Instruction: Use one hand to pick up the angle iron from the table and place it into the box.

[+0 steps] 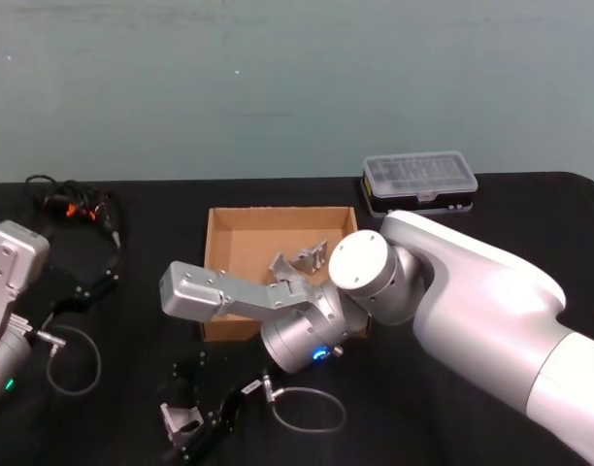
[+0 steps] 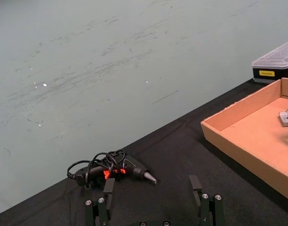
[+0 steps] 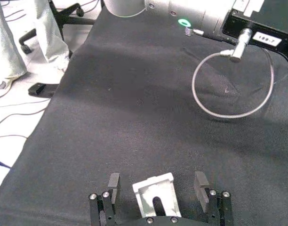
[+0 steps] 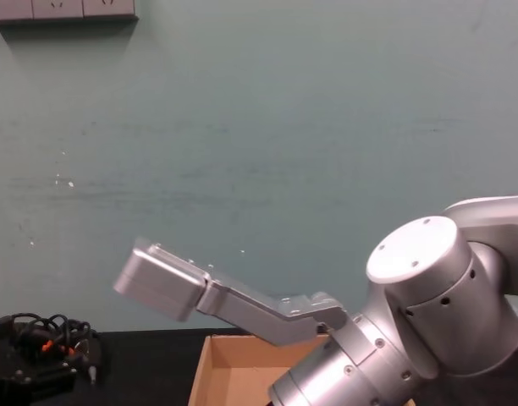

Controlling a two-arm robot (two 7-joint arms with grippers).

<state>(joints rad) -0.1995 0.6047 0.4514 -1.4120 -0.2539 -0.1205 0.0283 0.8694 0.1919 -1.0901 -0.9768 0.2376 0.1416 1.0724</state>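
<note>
Head view first: the right arm (image 1: 472,301) sweeps in from the right across the black table (image 1: 113,427), passing over the front of the box (image 1: 219,291). The right gripper (image 1: 188,427) is low at the near edge, with the angle iron (image 1: 179,417) between its fingers. More metal brackets (image 1: 302,260) lie inside the box. A black case (image 1: 420,183) sits behind it to the right, a glue gun (image 1: 74,206) is far left, and the left arm (image 1: 8,282) is parked at the left edge.

Left wrist view: the left gripper (image 2: 152,182) hangs over the table, fingers spread, nothing between them. The glue gun lies just beyond, and the box wall runs off to one side.

Right wrist view, and here's the close look: the fingers (image 3: 113,184) stand wide apart on either side of the angle iron, which rests on the table. Bare cloth shows on both sides, so nothing is gripped. A cable loop (image 3: 233,89) lies farther off.

Chest view: from the side, the right arm's big elbow joint fills the lower right. The box's back wall shows low down, and the glue gun sits in the lower left corner.
</note>
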